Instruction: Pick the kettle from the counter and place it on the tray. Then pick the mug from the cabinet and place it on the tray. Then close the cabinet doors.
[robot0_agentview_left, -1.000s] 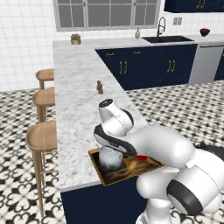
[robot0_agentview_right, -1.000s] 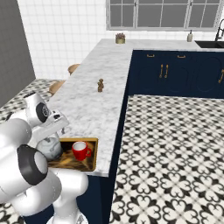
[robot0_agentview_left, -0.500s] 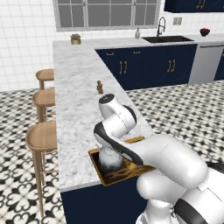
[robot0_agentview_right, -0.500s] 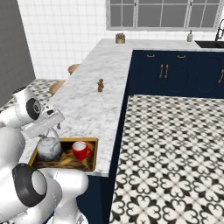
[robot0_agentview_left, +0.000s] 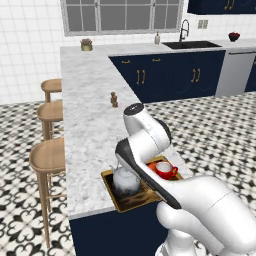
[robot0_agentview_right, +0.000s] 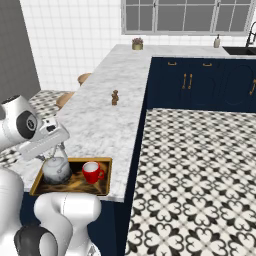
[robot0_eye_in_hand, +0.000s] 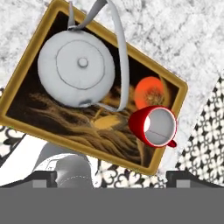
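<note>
Hand view is showing the wide-open, empty claw (robot0_eye_in_hand: 112, 177) hovering above the gold-rimmed rectangular tray (robot0_eye_in_hand: 173, 87), where the squat silver-grey metal kettle (robot0_eye_in_hand: 76, 68) and glossy red mug (robot0_eye_in_hand: 154, 126) are sitting just beside each other; beyond the tray in the base views, a small brown pepper-mill-like item (robot0_agentview_right: 115, 97) is standing on the marbled white-grey counter (robot0_agentview_right: 100, 117).

The floor (robot0_agentview_right: 200, 165) has black-and-white patterned tiles. White tiled walls (robot0_agentview_right: 75, 40) carry a wide window (robot0_agentview_left: 120, 15). Three wooden stools (robot0_agentview_left: 47, 160) stand beside navy cabinets (robot0_agentview_left: 165, 75); a sink (robot0_agentview_left: 192, 45) is far behind.
</note>
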